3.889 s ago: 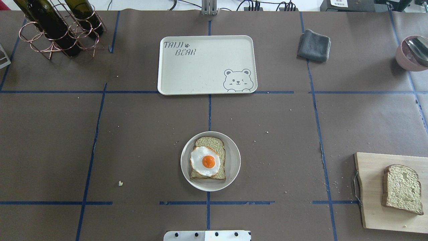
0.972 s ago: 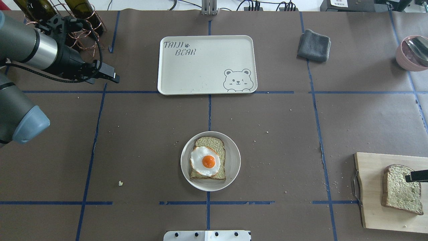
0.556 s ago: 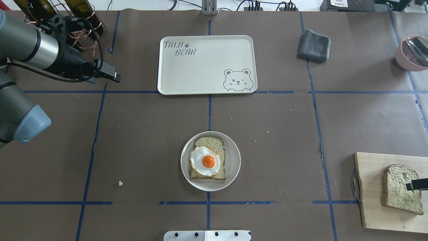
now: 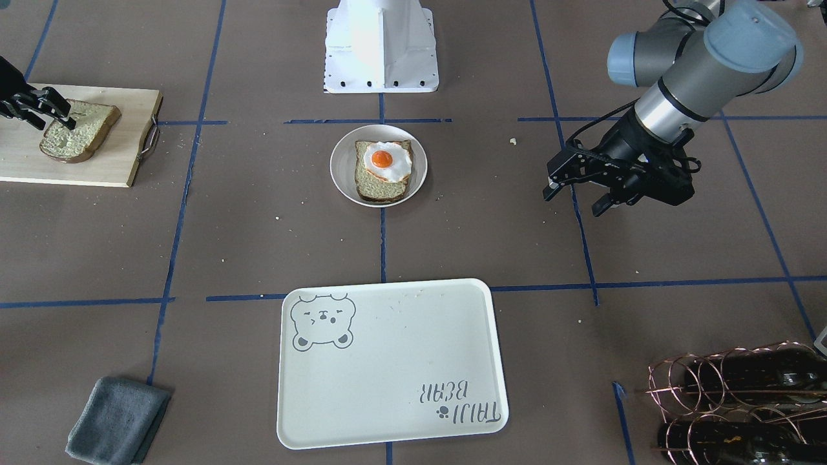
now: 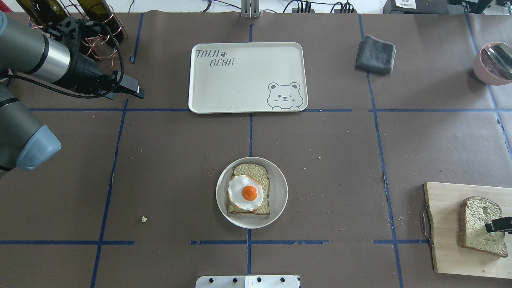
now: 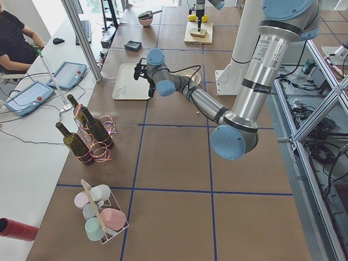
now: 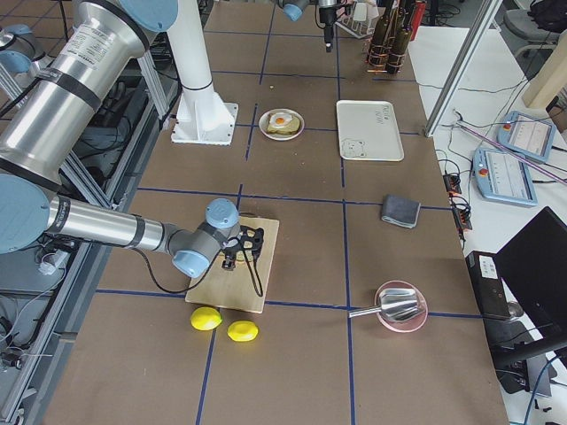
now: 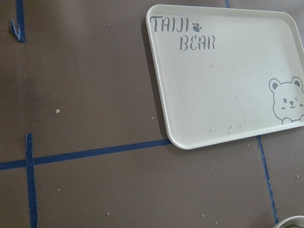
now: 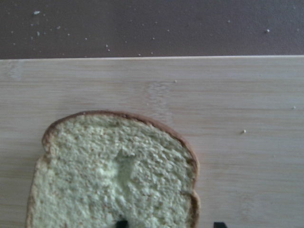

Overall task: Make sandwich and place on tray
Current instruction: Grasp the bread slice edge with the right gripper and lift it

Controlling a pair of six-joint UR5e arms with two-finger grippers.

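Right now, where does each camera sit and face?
Front: across table, facing base; left tool, right tool.
Overhead: above table, looking down; left arm, right fingertip.
Exterior left: table's left end; left arm near.
Exterior right: right end; right arm near.
Left wrist: above tray; no body.
Right wrist: above bread slice; fingertips.
Front and overhead share the plate.

The cream tray (image 5: 240,84) bears a grey bear face and lettering, the egg (image 5: 245,193) is white with orange yolk, the desk (image 5: 168,160) brown with blue lines.
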